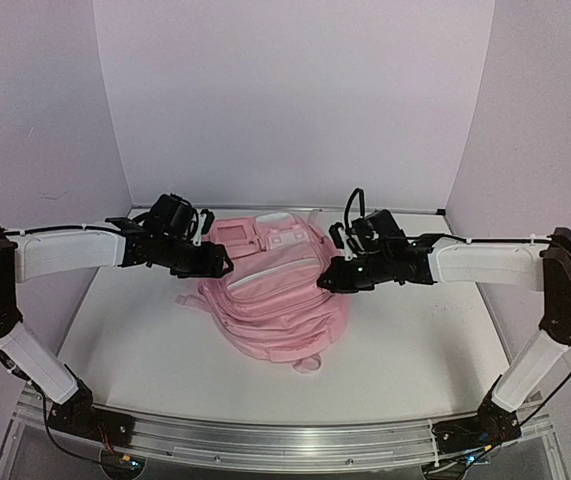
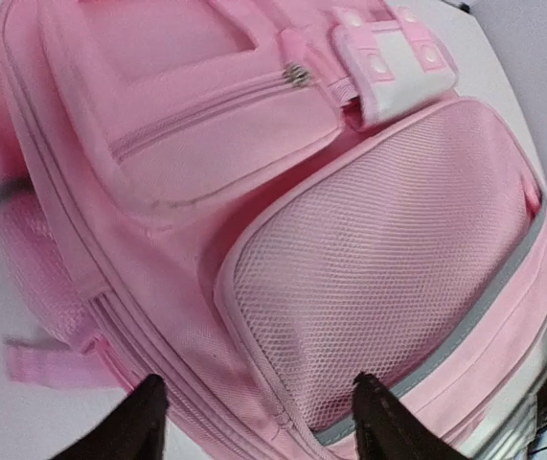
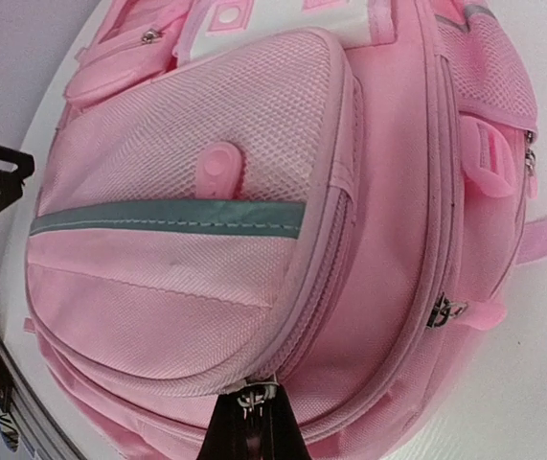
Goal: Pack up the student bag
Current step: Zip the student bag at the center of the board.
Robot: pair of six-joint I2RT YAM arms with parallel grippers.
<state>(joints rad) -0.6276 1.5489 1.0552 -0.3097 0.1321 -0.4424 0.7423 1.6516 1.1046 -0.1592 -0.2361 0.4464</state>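
Right gripper (image 3: 256, 414): jaws together, tips pinched on a small silver metal zip pull (image 3: 252, 393) at a front seam of the large soft pink fabric backpack (image 3: 378, 240).

Left gripper (image 2: 259, 383): black fingers (image 2: 129, 426) stand apart with nothing between them. It hangs just over the backpack's left side. Contact or not: cannot tell.

Near edge: long aluminium rail (image 1: 285, 435) carries both arm bases, at the front of a flat white table (image 1: 415, 350).

Mid-table: the backpack lies on its back with its front pockets facing up, between the two grippers.
- A pink mesh front pocket (image 2: 378, 259) sits under the left gripper.
- A grey-green strip (image 3: 168, 218) runs across that pocket.
- A round pink rubber tab (image 3: 220, 171) sits on the mesh just above the strip.
- One pink webbing strap (image 1: 187, 300) pokes out onto the table at the backpack's left.

Far end of the backpack: a smaller zipped pink pocket (image 2: 225, 115), with a white snap patch (image 2: 393, 57) beside it.

Behind: plain white walls (image 1: 295, 100).
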